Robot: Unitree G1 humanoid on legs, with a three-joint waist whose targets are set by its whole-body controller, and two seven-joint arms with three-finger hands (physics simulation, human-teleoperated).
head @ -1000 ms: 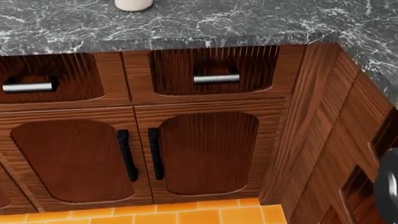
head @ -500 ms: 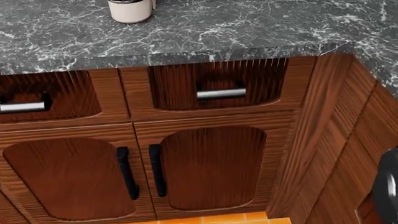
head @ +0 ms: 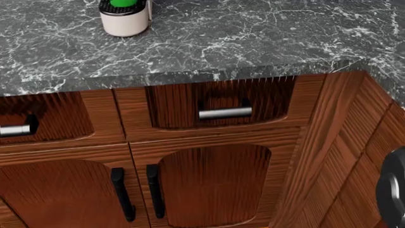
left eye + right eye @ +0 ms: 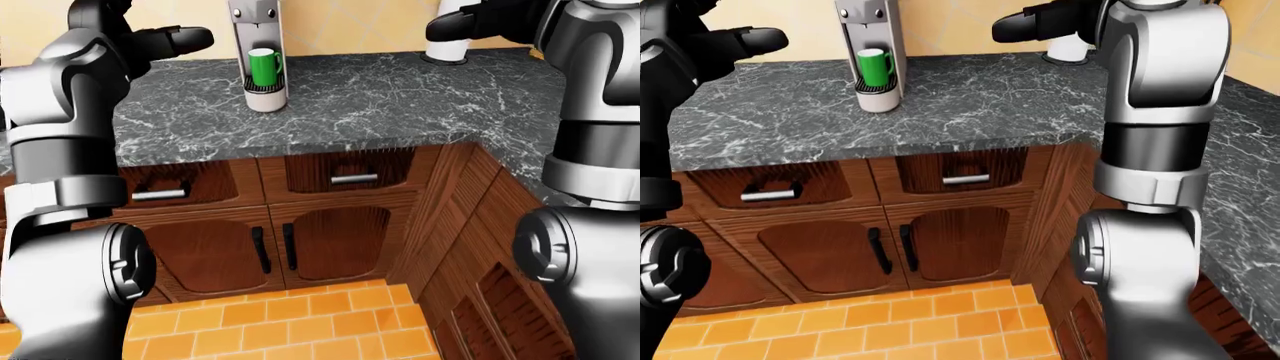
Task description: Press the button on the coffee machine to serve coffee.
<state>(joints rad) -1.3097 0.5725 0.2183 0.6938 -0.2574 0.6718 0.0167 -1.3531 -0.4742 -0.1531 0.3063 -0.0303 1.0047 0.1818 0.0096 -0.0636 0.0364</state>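
The coffee machine [image 4: 253,30] stands on the counter [image 4: 380,97], toward the upper left of the left-eye view and close to the wall. It is a narrow upright column in grey, with a pale round base. A green cup [image 4: 265,66] sits upright in its bay, on the dark drip grate. The top of the machine is cut off by the frame, so the button cannot be located in these views.

Handling judgement: the machine is rigid but tall and slim on a small base, so it is likely to slide or tip under a hard sideways push. It needs no grasp. One fingertip should press squarely on the button, with light force directed into the body. The cup looks light and smooth; avoid brushing it.

The left hand [image 4: 185,37] hovers above the counter, left of the machine and apart from it, fingers extended and empty. The right hand [image 4: 1025,26] is raised to the right of the machine, well apart, holding nothing; its finger spread cannot be told. A white object [image 4: 1070,49] stands on the counter just beyond it.

Below the counter edge are wooden drawers and cabinet doors [image 3: 209,190].
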